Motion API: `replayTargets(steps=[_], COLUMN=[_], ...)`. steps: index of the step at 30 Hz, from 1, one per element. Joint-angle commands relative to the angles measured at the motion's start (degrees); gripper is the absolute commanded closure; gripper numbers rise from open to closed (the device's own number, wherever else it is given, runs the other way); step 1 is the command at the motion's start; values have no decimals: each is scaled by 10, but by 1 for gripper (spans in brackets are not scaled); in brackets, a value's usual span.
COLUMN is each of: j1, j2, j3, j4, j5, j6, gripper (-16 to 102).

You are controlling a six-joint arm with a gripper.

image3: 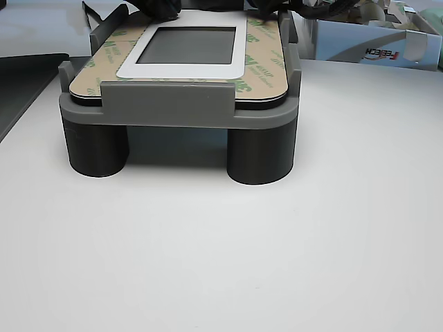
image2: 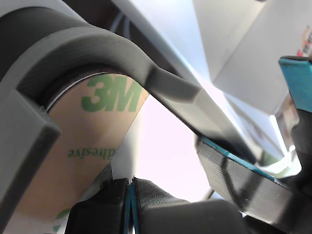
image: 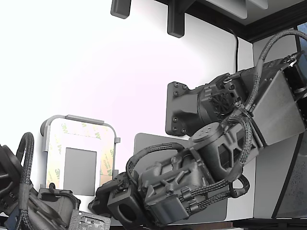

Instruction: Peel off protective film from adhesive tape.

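Protective film (image3: 259, 72), where is it?

— It lies on the adhesive tape (image3: 90, 83). The tape makes a frame around the small grey rectangle (image3: 190, 45). You can read the green 3M letters on the film.

Why does it all sit up on that grey holder (image3: 166, 104)?

— I think the holder keeps the plate from sliding when something pulls on the film. Its rim hugs the corners. Its round legs lift it off the white table (image3: 221, 277), so fingers can get at the edge.

Is any film off yet?

— I can't see a bare strip for sure. The strips I can see look covered, so I'd say the job is only starting.

Where is the gripper (image: 101, 201)?

— In the exterior view it is down low, just beside the near end of the holder. A second arm (image: 19, 191) is close by on the exterior view's left.

Is it squeezing the film?

— In the wrist view, two dark fingers (image2: 156, 197) with blue-green pads are pressed flat together, right by the curved corner of the film. But another dark piece with a blue-green pad shows too, standing apart from them. I can't tell which fingers belong to this gripper. So I can't tell if it is pinching or let go.

Why go for the corner?

— A corner is likely the easiest spot to lift. Thin film can tear, so a slow, low pull seems best.
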Motion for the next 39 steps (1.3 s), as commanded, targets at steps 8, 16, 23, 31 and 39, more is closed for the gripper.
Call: replayTargets(steps=[8, 16, 23, 31, 39], j1=[-3, -2, -2, -4, -7], j2=[18, 18, 18, 13, 7], j3=[-18, -30, -33, -38, -48], j4=[6, 19, 23, 22, 23], j5=[2, 2, 2, 1, -1], j6=[0, -3, -2, -4, -5], gripper=[97, 97, 97, 97, 97])
